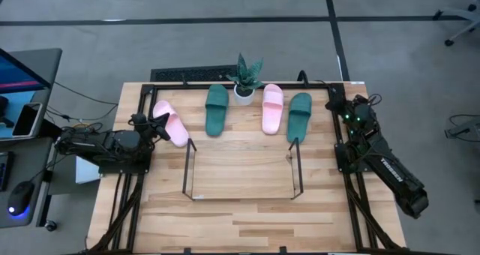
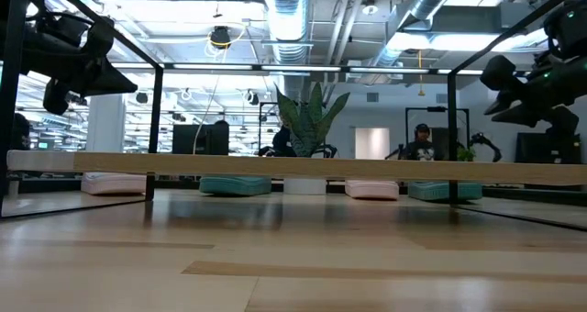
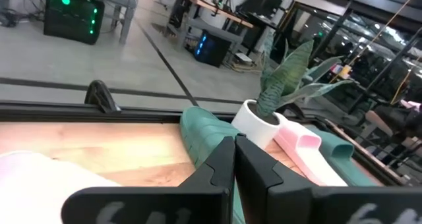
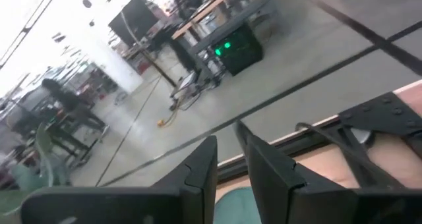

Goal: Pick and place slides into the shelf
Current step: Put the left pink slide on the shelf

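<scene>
- Left gripper (image 1: 159, 122), fingers shut and empty, hovers beside the pink slide (image 1: 172, 124) near the counter's left edge: open before descending.
- Right gripper (image 1: 335, 103), fingers narrowly parted, waits near the far right corner.
- Then carry it into the shelf (image 1: 190, 165).

- Small potted plant (image 1: 245, 81) in white pot, upright at table's far edge, between both grippers, well apart from each.
- Wooden table (image 1: 240, 210), bare boards nearside.
- Monitor, phone (image 1: 27, 118) and mouse (image 1: 18, 201) outboard of left gripper.
</scene>
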Controlling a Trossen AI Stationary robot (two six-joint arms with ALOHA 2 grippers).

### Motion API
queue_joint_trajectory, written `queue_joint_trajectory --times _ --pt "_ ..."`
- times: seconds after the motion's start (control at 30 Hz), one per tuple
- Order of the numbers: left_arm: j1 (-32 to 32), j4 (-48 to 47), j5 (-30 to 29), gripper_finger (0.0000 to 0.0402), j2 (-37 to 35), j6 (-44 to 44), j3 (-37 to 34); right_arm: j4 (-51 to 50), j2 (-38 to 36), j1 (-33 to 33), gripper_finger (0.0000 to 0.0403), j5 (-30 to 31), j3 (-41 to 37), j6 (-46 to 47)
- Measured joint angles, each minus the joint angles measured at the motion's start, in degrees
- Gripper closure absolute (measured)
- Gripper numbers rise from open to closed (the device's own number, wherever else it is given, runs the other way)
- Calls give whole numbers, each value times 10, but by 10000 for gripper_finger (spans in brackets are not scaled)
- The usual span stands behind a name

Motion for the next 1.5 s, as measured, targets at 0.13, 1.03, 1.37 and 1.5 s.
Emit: queue_joint_trajectory --times 0.13,1.03,1.37,1.5 --pt "0 -2 0 401 0 1 0 0 0 -1 328 -6 0 4" --pt "0 -10 10 401 0 27 0 -47 189 5 328 -214 234 -344" --pt "0 -10 17 401 0 31 0 -186 405 5 328 -214 411 -488" --pt "0 -18 52 401 0 48 3 -188 457 5 328 -214 422 -493"
